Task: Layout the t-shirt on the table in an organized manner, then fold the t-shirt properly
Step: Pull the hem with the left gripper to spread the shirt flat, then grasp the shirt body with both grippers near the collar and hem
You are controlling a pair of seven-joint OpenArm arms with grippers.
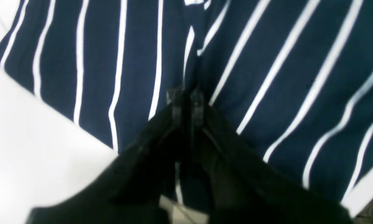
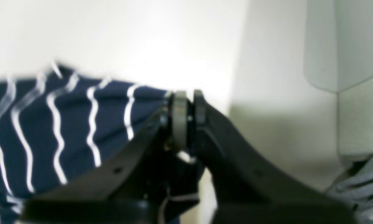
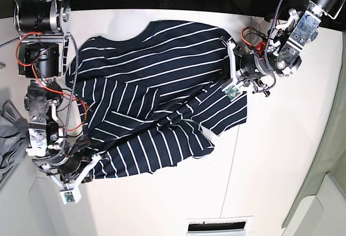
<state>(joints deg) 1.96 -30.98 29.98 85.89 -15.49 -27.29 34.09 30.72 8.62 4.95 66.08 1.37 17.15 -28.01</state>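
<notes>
My left tool [image 1: 185, 96] has its jaws pinched together on a ridge of the t-shirt [image 1: 261, 77], which gathers into a crease running straight ahead of the tips. To the left of this tool the shirt's straight edge runs diagonally, and beyond it lies bare white table [image 1: 27, 149]. To the right the striped cloth runs on to another edge at the lower corner of the wrist view, with a sliver of table past it.

My right tool [image 2: 186, 109] is also closed, with dark striped cloth bunched between and below its jaws. The t-shirt [image 2: 65, 124] hangs off to this tool's left in wavy folds. Ahead and to the right is open white table [image 2: 174, 46], then a pale grey-green panel [image 2: 354, 46], and a plain grey cloth [image 2: 357, 183] at the lower right.

From the base view the t-shirt [image 3: 157, 95] lies spread but rumpled across the middle of the table [image 3: 281, 182], with a folded-over flap low in its middle. My left tool [image 3: 231, 84] holds its one side edge, my right tool [image 3: 81, 174] a corner at the opposite lower end. Bare table lies open beyond the shirt's lower hem. The grey cloth [image 3: 11, 138] sits outside my right arm, off the table's edge.
</notes>
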